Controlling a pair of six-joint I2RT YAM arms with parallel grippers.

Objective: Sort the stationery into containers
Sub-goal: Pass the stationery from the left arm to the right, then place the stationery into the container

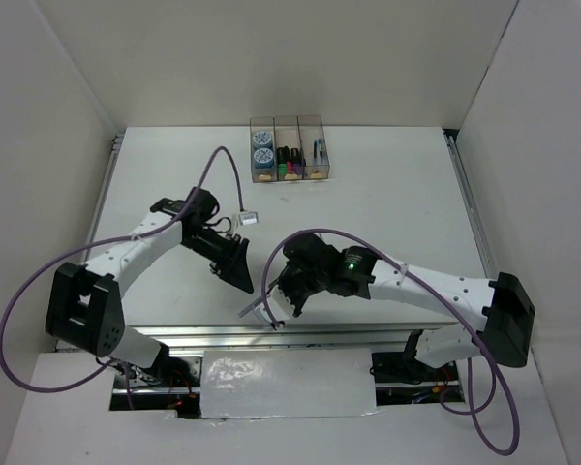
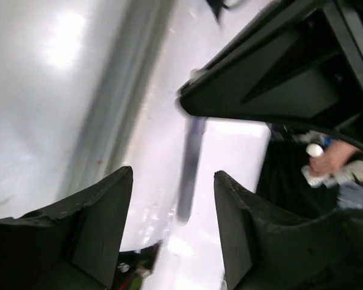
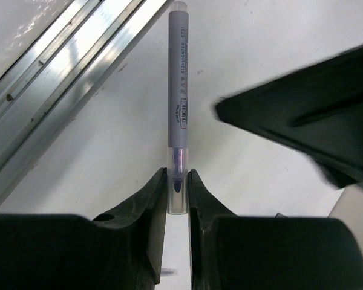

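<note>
At the near edge of the white desk (image 1: 387, 213), just beside its aluminium rail (image 3: 60, 78), the right gripper (image 3: 177, 175) is clenched on a thin blue-grey pen (image 3: 179, 90). It pinches the clear cap end, so the printed barrel juts straight out past the fingertips, roughly level over the desk. That end grip probably leaves the barrel free to slide lengthwise into a narrow box.

Just beyond it, the left gripper (image 2: 172, 175) has its jaws spread and grasps nothing. The pen's free end points towards their gap without touching either side.

At the far edge stand three clear brownish plastic containers (image 1: 311, 126) in a row. They hold blue-white tape rolls (image 1: 262, 145), capped highlighters (image 1: 289, 163) and, in the right-hand box, what look like thin pens (image 1: 318, 150). The held pen likely belongs there, well away from the right gripper.
</note>
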